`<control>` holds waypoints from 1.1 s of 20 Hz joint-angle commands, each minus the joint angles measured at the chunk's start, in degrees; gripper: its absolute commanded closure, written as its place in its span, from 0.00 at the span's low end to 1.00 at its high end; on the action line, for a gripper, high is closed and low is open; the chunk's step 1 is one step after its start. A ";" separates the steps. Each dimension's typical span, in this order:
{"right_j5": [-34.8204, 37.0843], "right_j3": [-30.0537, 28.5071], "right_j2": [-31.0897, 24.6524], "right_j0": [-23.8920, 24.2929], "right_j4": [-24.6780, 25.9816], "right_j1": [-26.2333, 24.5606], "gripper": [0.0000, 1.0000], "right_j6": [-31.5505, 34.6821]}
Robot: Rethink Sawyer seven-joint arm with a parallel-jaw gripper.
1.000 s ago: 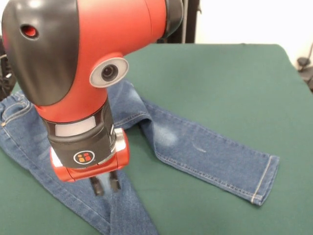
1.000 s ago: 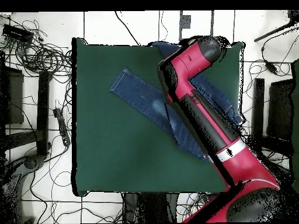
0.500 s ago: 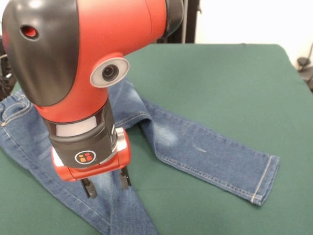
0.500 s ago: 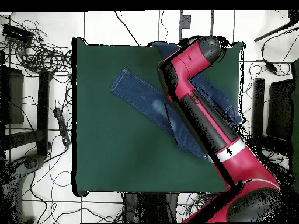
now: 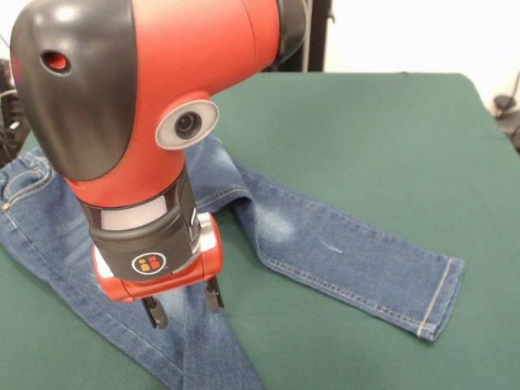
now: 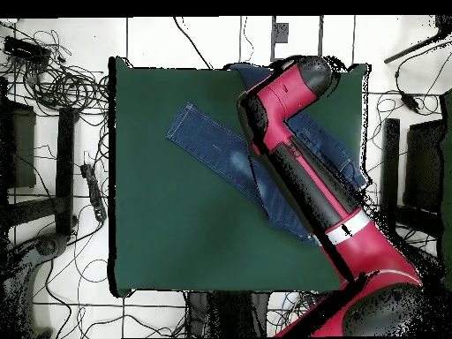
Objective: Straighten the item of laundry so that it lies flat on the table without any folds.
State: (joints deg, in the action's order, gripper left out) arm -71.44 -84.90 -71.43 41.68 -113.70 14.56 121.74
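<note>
- My gripper [image 5: 184,302] hangs over the jeans [image 5: 325,248] with its fingers spread apart, gripping nothing.
- Jeans are on the green table [image 5: 382,138], one leg stretched flat toward the corner, the other running under my arm.
</note>
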 commanded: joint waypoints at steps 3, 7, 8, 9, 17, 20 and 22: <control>-0.95 -2.21 3.81 -2.76 -0.50 -3.72 0.00 -11.51; -0.24 -2.38 3.93 -2.61 -0.09 -4.09 0.00 -11.47; -0.15 -2.41 4.06 -2.62 0.19 -4.08 0.00 -11.66; -0.19 -2.43 3.82 -2.52 0.10 -4.17 1.00 -11.66; -1.80 -1.90 3.91 -2.58 0.18 -4.14 1.00 -13.10; -2.45 -1.56 4.49 -2.65 0.70 -4.24 1.00 -13.79; -2.64 -1.37 4.28 -2.63 0.46 -4.40 1.00 -13.79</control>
State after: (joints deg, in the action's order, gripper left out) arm -71.45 -85.10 -71.39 41.64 -111.57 14.19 121.74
